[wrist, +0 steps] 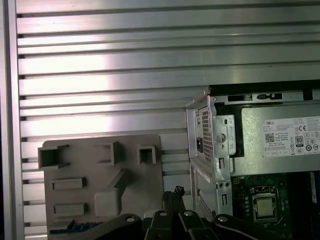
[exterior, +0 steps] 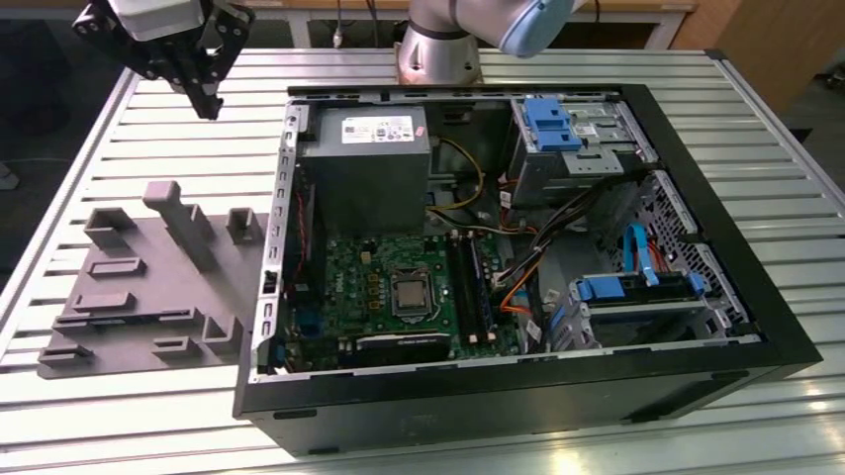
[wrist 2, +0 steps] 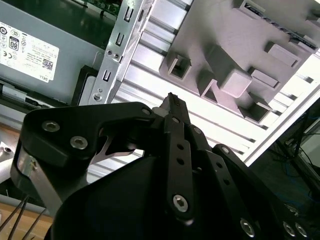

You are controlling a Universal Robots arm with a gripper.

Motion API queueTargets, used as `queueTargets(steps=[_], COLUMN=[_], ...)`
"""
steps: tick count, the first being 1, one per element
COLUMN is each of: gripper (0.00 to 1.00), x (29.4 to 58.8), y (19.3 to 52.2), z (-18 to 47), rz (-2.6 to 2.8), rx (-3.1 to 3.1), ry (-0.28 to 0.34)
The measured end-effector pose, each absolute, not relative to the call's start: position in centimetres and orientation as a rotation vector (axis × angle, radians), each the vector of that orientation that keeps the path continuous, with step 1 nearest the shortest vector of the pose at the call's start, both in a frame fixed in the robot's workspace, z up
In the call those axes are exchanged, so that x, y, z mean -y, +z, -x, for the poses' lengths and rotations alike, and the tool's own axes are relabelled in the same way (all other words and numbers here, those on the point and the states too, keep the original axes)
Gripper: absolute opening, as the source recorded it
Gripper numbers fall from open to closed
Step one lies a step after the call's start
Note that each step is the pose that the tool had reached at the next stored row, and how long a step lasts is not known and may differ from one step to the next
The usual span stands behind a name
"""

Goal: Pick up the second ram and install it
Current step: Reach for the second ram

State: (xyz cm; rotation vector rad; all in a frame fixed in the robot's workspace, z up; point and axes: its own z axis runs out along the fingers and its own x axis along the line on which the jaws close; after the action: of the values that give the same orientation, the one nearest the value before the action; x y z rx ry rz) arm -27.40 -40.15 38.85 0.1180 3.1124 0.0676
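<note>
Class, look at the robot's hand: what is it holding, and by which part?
Nothing: the hand hangs shut and empty above the table, beside the open computer case.

White printed label (exterior: 380, 130) on the grey power supply (exterior: 363, 178), upper middle of the exterior view and seen in both wrist views, carrying small print, barcodes and round certification marks.

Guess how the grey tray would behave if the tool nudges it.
The tray likely slides: it lies on the ribbed table, no clamps visible. Looks like stiff, light plastic. Broad flat base, so tipping seems unlikely.
</note>
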Motion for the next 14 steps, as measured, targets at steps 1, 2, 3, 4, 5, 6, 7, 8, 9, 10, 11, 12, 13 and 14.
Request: queueTargets(steps=[1, 2, 3, 4, 5, 6, 7, 8, 9, 10, 11, 12, 13, 14], gripper=[0.11, 0.11, 0.11, 0.11, 0.11, 0.11, 0.11, 0.11, 0.11, 0.11, 0.11, 0.11, 0.11, 0.11], x=[40.2, 40.2, 40.2, 40.2, 40.2, 40.2, 40.2, 40.2, 40.2, 40.2, 40.2, 40.2, 40.2, 40.2], y=[38.8, 38.8, 38.8, 38.8, 38.8, 38.8, 38.8, 38.7, 38.7, 38.7, 38.7, 38.7, 38.7, 38.7], z=[27.5, 27.6, 27.7, 27.8, 28.0, 28.1, 28.2, 28.3, 28.4, 28.5, 28.6, 28.8, 28.9, 29.0], rz=[-0.118, -0.118, -0.118, -0.118, -0.118, -0.118, -0.118, -0.118, -0.118, -0.118, -0.118, -0.118, -0.118, -0.118], rx=[-3.112, -3.112, -3.112, -3.112, -3.112, -3.112, -3.112, -3.112, -3.112, -3.112, -3.112, -3.112, -3.112, -3.112], ry=[0.068, 0.068, 0.068, 0.068, 0.068, 0.068, 0.068, 0.068, 0.068, 0.068, 0.068, 0.068, 0.068, 0.068])
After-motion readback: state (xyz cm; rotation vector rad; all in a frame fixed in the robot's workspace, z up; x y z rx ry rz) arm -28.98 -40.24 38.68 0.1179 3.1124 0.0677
